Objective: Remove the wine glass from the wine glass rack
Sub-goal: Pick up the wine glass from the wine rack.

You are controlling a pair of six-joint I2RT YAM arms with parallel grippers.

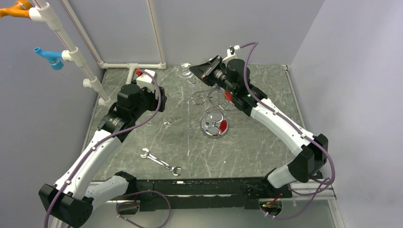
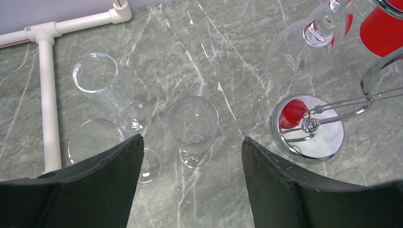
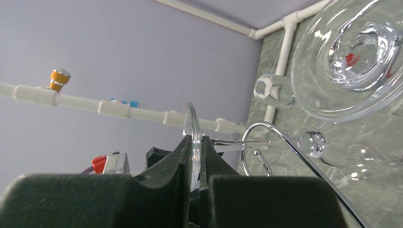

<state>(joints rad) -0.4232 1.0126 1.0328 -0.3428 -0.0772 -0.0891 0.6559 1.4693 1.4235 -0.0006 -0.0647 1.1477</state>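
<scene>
Pinching a clear, stemmed wine glass by a thin round edge, seen edge-on between the pressed-together pads of the right claw. Hangs tilted ahead of that claw's fingertips, bowl lower than stem, raised above the grey marbled table. Shows a ringed knob on the stem and marble through the bowl. Has the thin chrome wire wine glass rack beside and below the same claw, with curled arms spread from a central post over a round, dished mirror base. Cannot tell whether the stem touches the nearest curl. Carries a red reflection in that base.

Spreads the left claw wide above more clear stemmed glasses: an upright glass under the gap between its fingers, then a taller glass and a third glass out past one finger, with only marble visible through the bowls. Puts a white plastic pipe frame beyond those, and a flat silver wrench well behind the left claw, toward the arm bases.
</scene>
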